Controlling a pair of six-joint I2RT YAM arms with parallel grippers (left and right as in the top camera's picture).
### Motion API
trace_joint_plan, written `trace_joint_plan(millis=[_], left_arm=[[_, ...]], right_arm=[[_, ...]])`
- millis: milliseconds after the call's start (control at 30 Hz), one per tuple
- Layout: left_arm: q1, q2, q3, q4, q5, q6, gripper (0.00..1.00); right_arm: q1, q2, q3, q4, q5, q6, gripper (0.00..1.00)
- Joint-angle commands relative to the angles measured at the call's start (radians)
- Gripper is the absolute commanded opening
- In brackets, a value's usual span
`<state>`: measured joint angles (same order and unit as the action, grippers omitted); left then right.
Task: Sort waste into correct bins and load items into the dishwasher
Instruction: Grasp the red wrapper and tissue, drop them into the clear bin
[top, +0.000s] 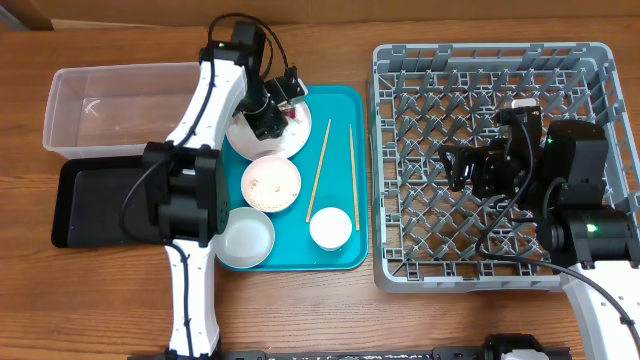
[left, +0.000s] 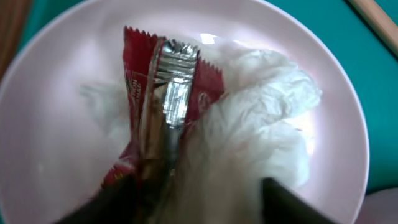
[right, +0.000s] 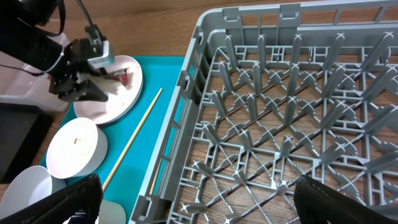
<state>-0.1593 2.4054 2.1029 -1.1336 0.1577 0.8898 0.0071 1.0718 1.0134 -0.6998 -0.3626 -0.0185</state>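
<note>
My left gripper (top: 272, 118) is open, low over the round white plate (top: 300, 140) at the back of the teal tray. In the left wrist view its dark fingers (left: 196, 205) straddle a red snack wrapper (left: 142, 93) and a crumpled white napkin (left: 261, 118) lying on the plate (left: 50, 143). A white bowl (top: 271, 184) holds rice-like scraps. A pale grey bowl (top: 246, 237), a small white cup (top: 330, 228) and two chopsticks (top: 320, 165) lie on the tray. My right gripper (right: 199, 205) is open and empty over the grey dish rack (top: 500, 60).
The clear tub (top: 120, 105) stands at the far left, with the black tray (top: 95, 205) in front of it. The teal tray (top: 340, 100) lies between them and the rack. The rack's left wall (right: 186, 93) shows in the right wrist view.
</note>
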Motion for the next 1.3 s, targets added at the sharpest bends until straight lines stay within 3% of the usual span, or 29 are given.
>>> trace_joint_plan(millis=[0, 33, 67, 333, 467, 833, 1067, 1267], left_arm=[[-0.009, 0.039, 0.019, -0.014, 0.056, -0.023, 0.16], [-0.011, 0.039, 0.019, -0.014, 0.056, -0.041, 0.06], [-0.012, 0.040, 0.019, -0.014, 0.056, -0.060, 0.04], [-0.012, 0.021, 0.069, -0.030, 0.026, -0.285, 0.04], [-0.009, -0.003, 0.238, -0.094, 0.026, -0.454, 0.04], [0.091, -0.029, 0.723, -0.358, -0.052, -0.766, 0.04], [0.259, -0.019, 0.714, -0.433, -0.168, -0.995, 0.04], [0.356, 0.006, 0.616, -0.397, -0.165, -1.010, 0.04]], right_arm=[[-0.003, -0.004, 0.027, 0.001, -0.005, 0.003, 1.00], [-0.003, -0.004, 0.027, 0.001, -0.005, 0.003, 1.00], [-0.003, -0.004, 0.027, 0.001, -0.005, 0.003, 1.00], [-0.003, -0.004, 0.027, 0.001, -0.005, 0.003, 1.00], [-0.003, -0.004, 0.027, 0.001, -0.006, 0.003, 1.00], [-0.003, -0.004, 0.027, 0.002, -0.005, 0.003, 1.00], [-0.003, -0.004, 0.027, 0.002, -0.006, 0.003, 1.00], [-0.003, -0.004, 0.027, 0.002, -0.006, 0.003, 1.00]])
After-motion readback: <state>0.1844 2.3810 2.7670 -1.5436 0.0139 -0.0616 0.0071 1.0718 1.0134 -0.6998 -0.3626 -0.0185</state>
